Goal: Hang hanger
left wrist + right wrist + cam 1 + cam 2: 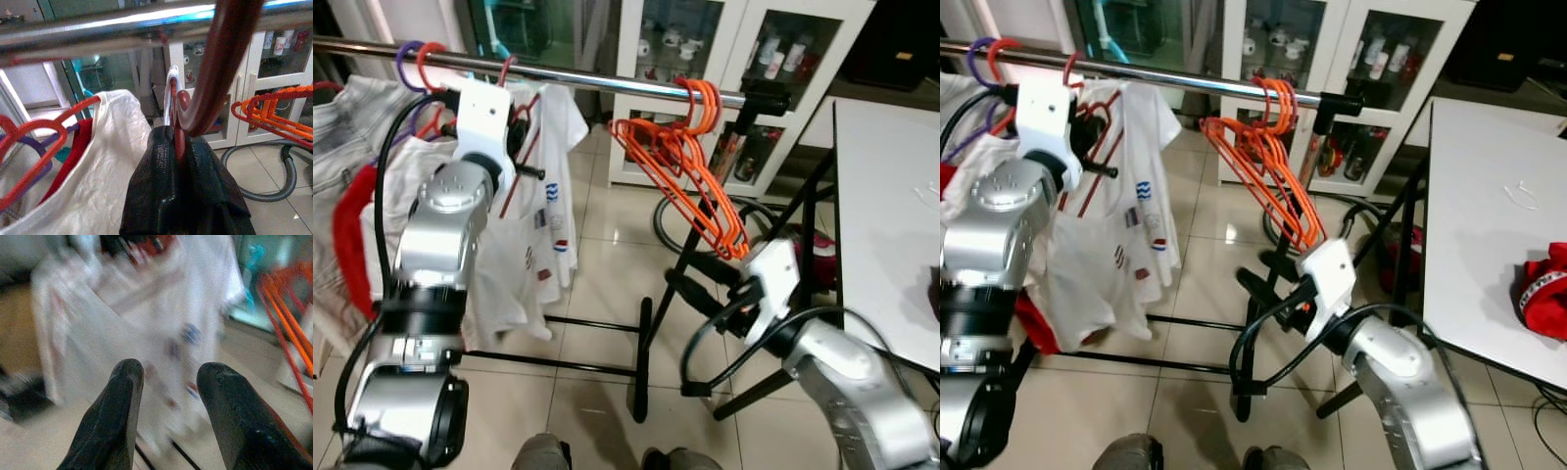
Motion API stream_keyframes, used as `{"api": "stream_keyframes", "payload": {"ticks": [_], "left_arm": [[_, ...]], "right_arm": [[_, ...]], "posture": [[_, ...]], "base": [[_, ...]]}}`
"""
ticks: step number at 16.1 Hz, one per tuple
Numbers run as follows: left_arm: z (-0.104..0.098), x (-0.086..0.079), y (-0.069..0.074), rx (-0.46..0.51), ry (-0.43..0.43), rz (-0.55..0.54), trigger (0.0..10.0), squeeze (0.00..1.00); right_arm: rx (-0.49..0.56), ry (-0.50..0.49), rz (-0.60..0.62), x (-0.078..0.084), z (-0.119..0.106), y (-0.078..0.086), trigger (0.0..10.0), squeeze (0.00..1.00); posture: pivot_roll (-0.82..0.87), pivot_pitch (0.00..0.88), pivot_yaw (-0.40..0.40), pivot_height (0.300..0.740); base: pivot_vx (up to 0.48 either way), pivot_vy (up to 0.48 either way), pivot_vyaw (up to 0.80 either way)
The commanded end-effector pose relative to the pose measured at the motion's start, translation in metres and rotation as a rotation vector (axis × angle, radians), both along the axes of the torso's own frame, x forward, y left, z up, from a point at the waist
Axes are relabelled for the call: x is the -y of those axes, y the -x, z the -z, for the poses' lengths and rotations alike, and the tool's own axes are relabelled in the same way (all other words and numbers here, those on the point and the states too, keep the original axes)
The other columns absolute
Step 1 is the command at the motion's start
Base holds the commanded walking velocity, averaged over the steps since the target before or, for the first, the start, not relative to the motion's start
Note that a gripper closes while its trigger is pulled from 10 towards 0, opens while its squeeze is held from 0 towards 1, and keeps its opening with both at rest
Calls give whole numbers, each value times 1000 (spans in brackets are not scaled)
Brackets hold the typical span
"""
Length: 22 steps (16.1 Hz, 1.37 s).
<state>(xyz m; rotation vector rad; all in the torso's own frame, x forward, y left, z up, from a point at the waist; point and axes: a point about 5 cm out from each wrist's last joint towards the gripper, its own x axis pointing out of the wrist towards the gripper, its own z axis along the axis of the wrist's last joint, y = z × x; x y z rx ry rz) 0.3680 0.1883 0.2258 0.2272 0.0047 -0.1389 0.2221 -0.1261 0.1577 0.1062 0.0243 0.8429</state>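
The left gripper (178, 161) is clenched on the red hanger (215, 68), whose hook curls right at the rail (607, 80); keep lowering until it seats fully over the rail, then let go. The right gripper (168, 382) hangs below the rail, fingers apart, empty

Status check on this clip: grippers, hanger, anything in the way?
Left gripper shut on dark red hanger, hook at the rail. Right gripper open, low, empty. White shirt and orange hangers flank the spot.

A chrome rail (607, 80) carries orange hangers (690, 166) and a white shirt (533, 211).
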Motion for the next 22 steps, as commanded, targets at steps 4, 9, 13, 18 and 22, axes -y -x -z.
{"api": "stream_keyframes", "payload": {"ticks": [4,9,13,18,22], "left_arm": [[-15,8,-9,27,-21,58,10000,0],[-12,12,-18,-25,19,81,10000,0],[-17,20,-30,-48,52,78,10000,0],[15,37,-31,-215,146,122,10000,0],[26,55,-30,-238,136,170,10000,0]], "right_arm": [[10,-158,-45,-1,-28,1,10000,0],[5,-105,13,-11,-26,-4,10000,0],[5,-106,37,-17,-26,-6,10000,0],[-3,-65,60,-17,-21,-4,10000,0],[1,-55,63,-17,-21,-7,10000,0]], "posture": [[32,63,-58,740],[34,63,-66,740],[27,59,-60,740],[15,62,-46,740],[18,64,-50,740]], "base": [[0,0,0],[0,0,0],[0,0,0],[0,0,0],[0,0,0]]}}
